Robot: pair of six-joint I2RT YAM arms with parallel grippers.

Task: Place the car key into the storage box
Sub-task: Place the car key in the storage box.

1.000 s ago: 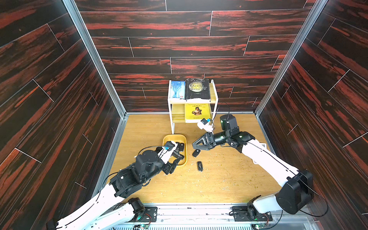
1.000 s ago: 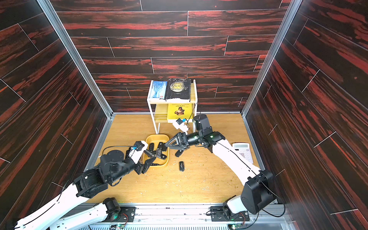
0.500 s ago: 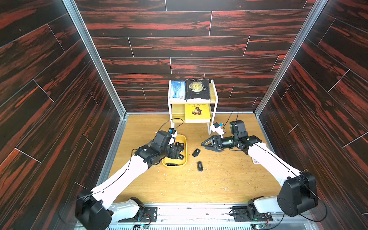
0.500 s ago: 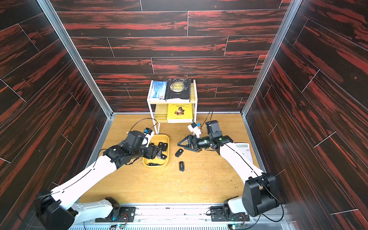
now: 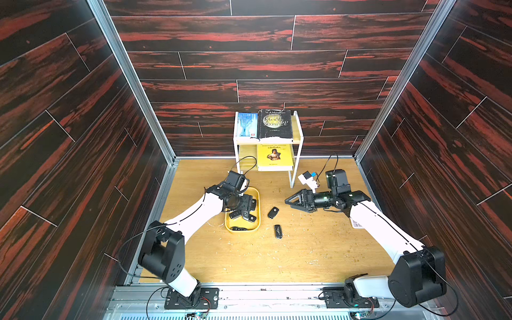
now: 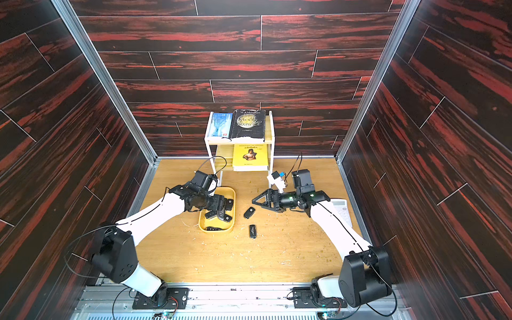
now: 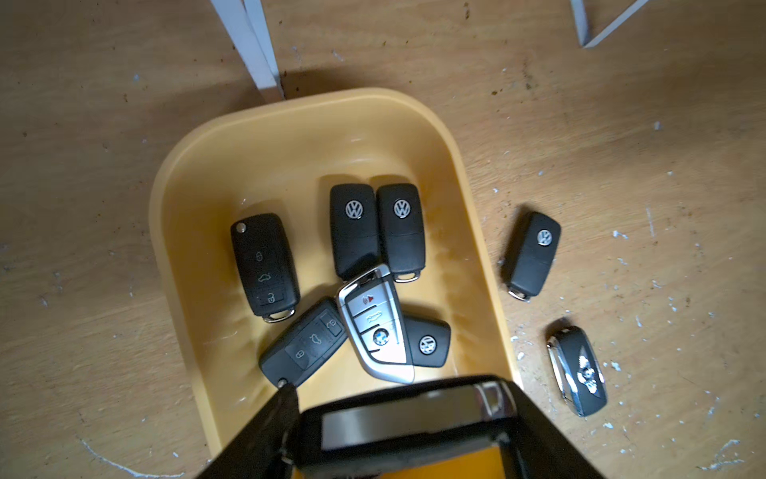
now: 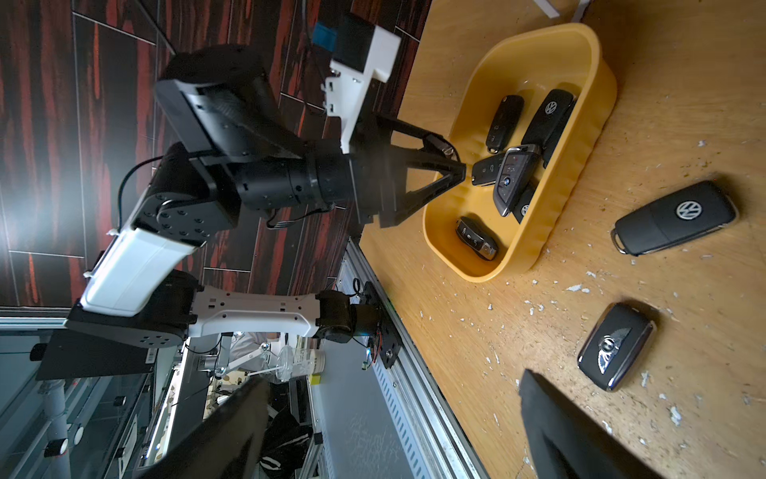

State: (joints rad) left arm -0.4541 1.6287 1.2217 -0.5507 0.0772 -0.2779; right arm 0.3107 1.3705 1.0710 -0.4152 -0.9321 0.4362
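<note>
The left gripper (image 8: 458, 162) over the smooth, round-cornered yellow plastic tray (image 7: 331, 99).
We see its fingers (image 7: 273, 419) clamping a chrome-edged car key (image 7: 398, 416) above black keys (image 7: 265, 261) lying inside; the right gripper (image 5: 288, 200) gapes wide, empty, near two loose keys (image 7: 532, 253) on the scuffed wooden table (image 7: 124, 207); a white shelf leg (image 7: 257, 49) stands just beside the tray's rim.

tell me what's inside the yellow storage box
Seven key fobs: a cluster of six, one silver, and one alone at the near end. The left end effector hides part of the box.
</note>
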